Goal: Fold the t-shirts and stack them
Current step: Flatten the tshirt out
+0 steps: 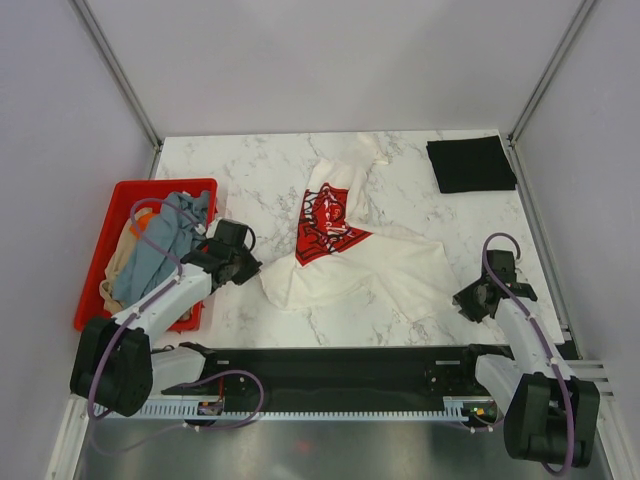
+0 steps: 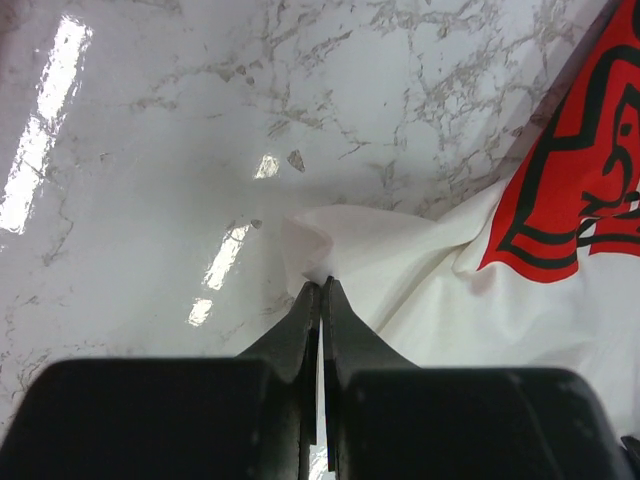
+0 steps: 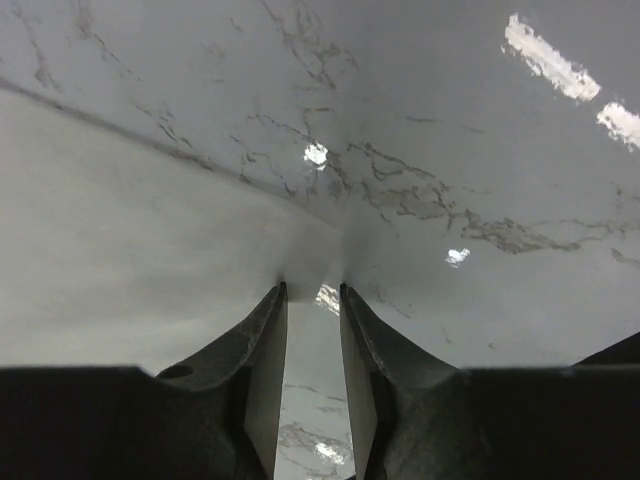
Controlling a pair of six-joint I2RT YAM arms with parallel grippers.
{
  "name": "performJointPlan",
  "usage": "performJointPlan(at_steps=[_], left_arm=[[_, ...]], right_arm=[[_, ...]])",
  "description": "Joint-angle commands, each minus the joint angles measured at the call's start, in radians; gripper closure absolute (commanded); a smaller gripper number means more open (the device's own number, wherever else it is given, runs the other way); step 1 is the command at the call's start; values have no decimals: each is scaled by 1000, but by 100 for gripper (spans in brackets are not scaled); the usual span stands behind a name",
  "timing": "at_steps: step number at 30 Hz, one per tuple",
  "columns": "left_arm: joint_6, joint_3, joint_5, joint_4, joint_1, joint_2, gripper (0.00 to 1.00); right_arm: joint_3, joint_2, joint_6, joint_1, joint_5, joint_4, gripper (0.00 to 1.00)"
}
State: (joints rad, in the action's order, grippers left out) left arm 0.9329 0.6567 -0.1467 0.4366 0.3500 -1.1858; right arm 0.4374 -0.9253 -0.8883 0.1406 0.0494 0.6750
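The left fingers (image 2: 321,286) are pressed together on a corner of the white shirt (image 1: 350,268), a thin fold of cloth pinched right at their tips. The right fingers (image 1: 468,301) stand spread with bare tabletop (image 1: 250,170) showing in the gap; the shirt's edge runs up to their tips from their left side, but nothing seems held. Between the two pairs the shirt lies rumpled, its red print (image 1: 328,226) beyond and to the right of the left fingers, the collar end trailing away from both. The step looks like getting this shirt flat before the first fold. To do it well, the right fingers should slide onto that edge and close on one layer only. Then both pairs should draw apart evenly and low, so the cloth tightens without the left corner slipping out. Left of the left fingers sits the crate (image 1: 165,186) with more shirts (image 1: 160,245) heaped in it. Far beyond the right fingers lies a folded black shirt (image 1: 470,164), the likely base for the stack.
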Motion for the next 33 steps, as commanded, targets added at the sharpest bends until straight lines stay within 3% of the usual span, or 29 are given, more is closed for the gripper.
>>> performJointPlan(at_steps=[1,13,24,31,33], left_arm=[[-40,-9,52,-30,1,-8,98],[-45,-39,22,-36,1,46,98],[-48,-11,39,-38,1,40,98],[-48,-11,45,-39,1,46,98],[-48,-8,44,-39,1,49,98]], right_arm=[[-29,-18,-32,1,42,-100,64],[70,-62,43,2,158,-26,59],[0,-96,32,2,162,-83,59],[-5,-122,35,2,199,-143,68],[1,-132,38,2,202,-150,75]])
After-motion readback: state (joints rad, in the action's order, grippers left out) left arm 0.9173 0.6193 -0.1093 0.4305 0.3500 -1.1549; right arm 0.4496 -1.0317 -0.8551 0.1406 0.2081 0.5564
